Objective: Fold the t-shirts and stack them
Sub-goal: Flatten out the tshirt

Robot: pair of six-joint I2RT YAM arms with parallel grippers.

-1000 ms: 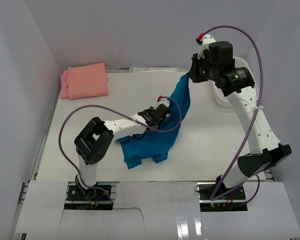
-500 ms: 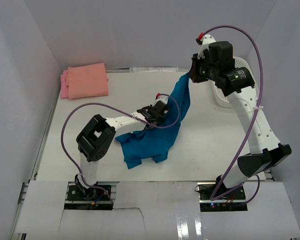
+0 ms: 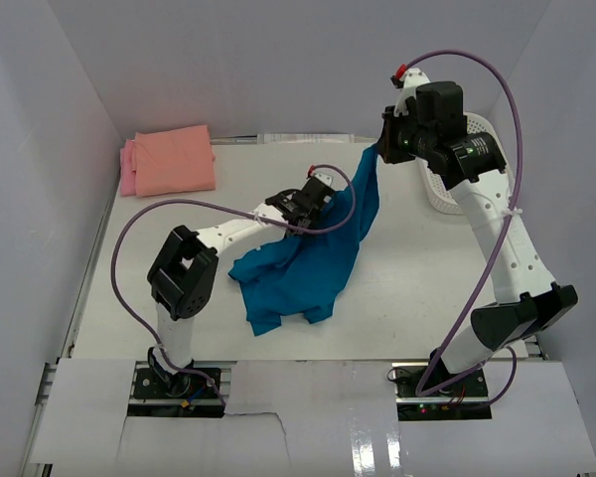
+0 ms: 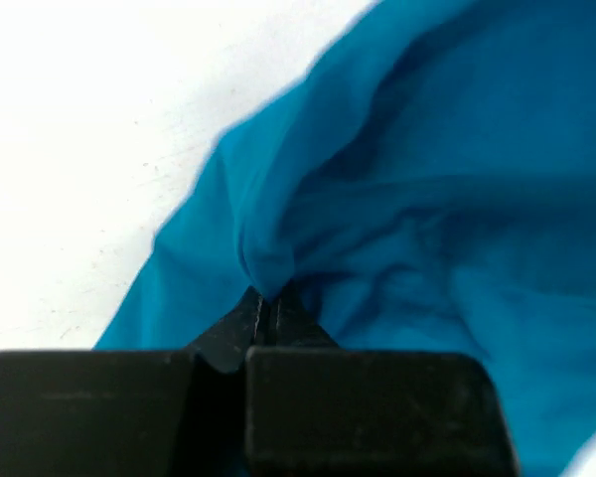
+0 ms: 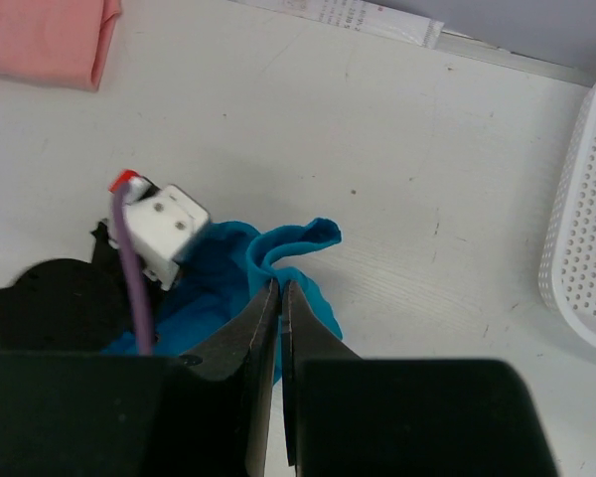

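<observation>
A teal-blue t-shirt (image 3: 308, 263) hangs from my right gripper (image 3: 380, 151), which is shut on its upper corner high at the back right; the cloth (image 5: 288, 243) bunches just beyond the closed fingers. The shirt's lower part lies crumpled on the table. My left gripper (image 3: 316, 199) is shut on a fold of the same shirt (image 4: 397, 199) partway up its left edge, its tips (image 4: 263, 298) pinching a pucker of fabric. A salmon-orange folded t-shirt (image 3: 174, 159) lies on a pink one (image 3: 127, 169) at the back left.
A white mesh basket (image 3: 452, 184) stands at the right, behind my right arm, and its wall (image 5: 581, 248) shows in the right wrist view. A strip of printed paper (image 5: 363, 17) lies along the back edge. Grey walls enclose the table.
My left gripper closed on the teal shirt's fold and moved up and back toward the right gripper, lifting that edge. The right arm has not moved.
</observation>
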